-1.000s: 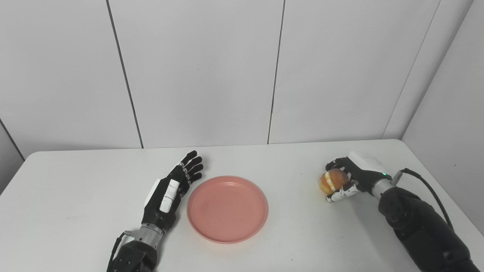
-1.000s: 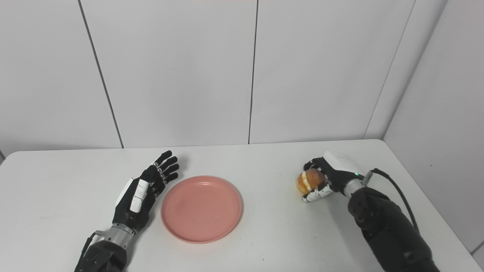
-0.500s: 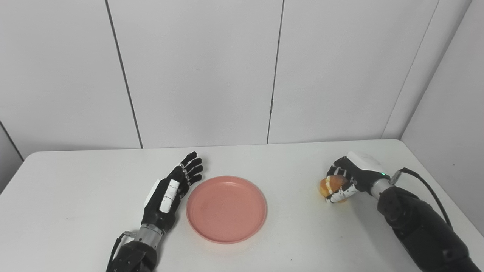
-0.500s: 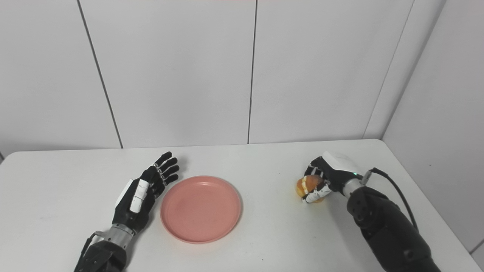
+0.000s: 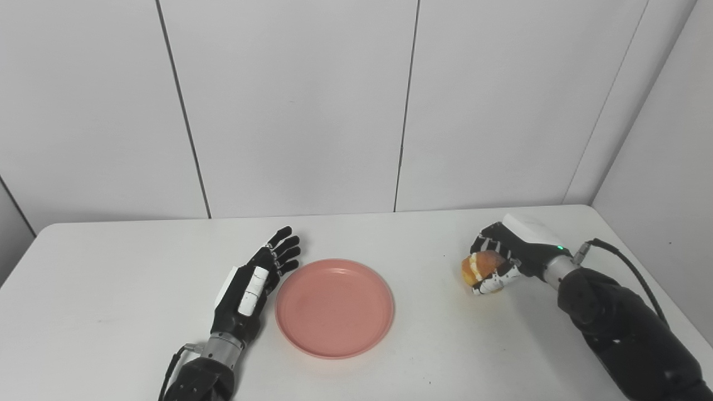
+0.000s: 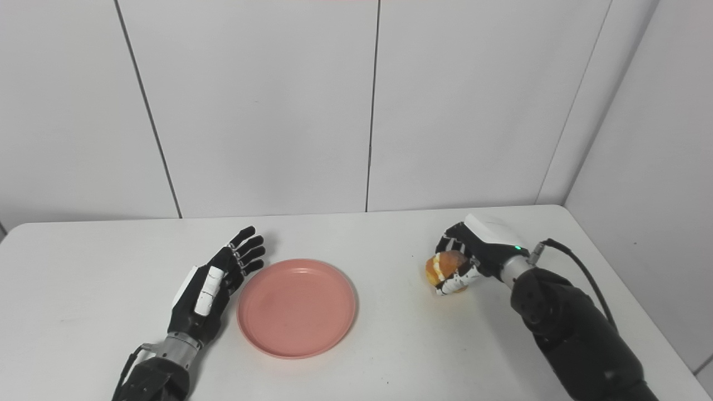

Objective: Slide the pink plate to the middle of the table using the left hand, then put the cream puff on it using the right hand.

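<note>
1. The pink plate [image 5: 334,307] sits flat near the middle of the white table [image 5: 111,312]. It looks like the sliding part is done.
2. The left hand [image 5: 250,284] rests just to the left of the plate. Its fingers [image 5: 284,250] are spread apart and it holds nothing. I cannot tell if it touches the rim.
3. The right hand [image 5: 504,259] is well off to the right of the plate. Its fingers are wrapped around the puff [image 5: 479,267], and it looks lifted a little off the table.
4. The puff is round and golden with a white cream line across it. It looks soft, so I think a hard squeeze could squash it.
5. The job now is to carry the puff over to the plate. I think it is best to keep it high enough to clear the rim.
6. Then the hand should come down over the middle of the plate and open slowly, so the puff does not roll off.
7. The left hand should keep away from the plate so it does not bump it.
</note>
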{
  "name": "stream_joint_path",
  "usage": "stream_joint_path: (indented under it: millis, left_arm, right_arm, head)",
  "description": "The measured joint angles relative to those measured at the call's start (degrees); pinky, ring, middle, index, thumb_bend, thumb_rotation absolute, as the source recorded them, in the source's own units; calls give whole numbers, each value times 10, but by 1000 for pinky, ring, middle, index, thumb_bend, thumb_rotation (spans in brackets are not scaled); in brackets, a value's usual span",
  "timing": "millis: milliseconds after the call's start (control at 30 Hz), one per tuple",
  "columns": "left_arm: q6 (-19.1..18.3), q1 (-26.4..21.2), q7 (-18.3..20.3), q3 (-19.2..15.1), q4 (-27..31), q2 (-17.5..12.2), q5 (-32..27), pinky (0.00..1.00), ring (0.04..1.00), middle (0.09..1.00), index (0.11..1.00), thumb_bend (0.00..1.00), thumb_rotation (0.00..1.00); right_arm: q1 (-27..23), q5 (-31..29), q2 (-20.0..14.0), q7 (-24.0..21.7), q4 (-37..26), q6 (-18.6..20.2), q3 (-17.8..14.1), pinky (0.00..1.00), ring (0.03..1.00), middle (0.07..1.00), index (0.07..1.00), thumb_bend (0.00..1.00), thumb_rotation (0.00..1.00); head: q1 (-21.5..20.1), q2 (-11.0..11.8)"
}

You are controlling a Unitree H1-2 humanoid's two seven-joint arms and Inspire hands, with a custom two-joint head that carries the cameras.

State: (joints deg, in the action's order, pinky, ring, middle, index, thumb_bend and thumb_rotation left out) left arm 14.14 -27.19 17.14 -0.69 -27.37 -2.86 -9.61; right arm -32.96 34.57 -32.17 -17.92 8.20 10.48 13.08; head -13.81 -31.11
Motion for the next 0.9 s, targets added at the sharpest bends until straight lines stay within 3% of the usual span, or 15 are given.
stream_joint_path:
  millis: [133,400,600,900]
  left_arm:
    - [0,4,-15,4,5,8,12,844,871,872,846,843,844]
    - [0,5,-47,16,7,30,30,870,870,865,840,855,839]
    - [0,6,-70,24,8,39,50,912,876,860,836,824,856]
    - [-10,16,-85,28,22,45,58,899,865,848,822,801,869]
  right_arm:
    - [-3,-3,0,-11,-55,-1,-2,302,365,432,508,528,0]
    - [-4,-20,6,-19,-132,-16,-2,354,403,461,499,529,0]
    - [-12,-29,33,-15,-140,-70,3,302,367,452,498,529,0]
    - [-13,-27,73,-15,-146,-98,17,319,368,427,505,527,0]
  head:
    - [33,0]
    - [82,2]
    - [104,2]
    - [130,2]
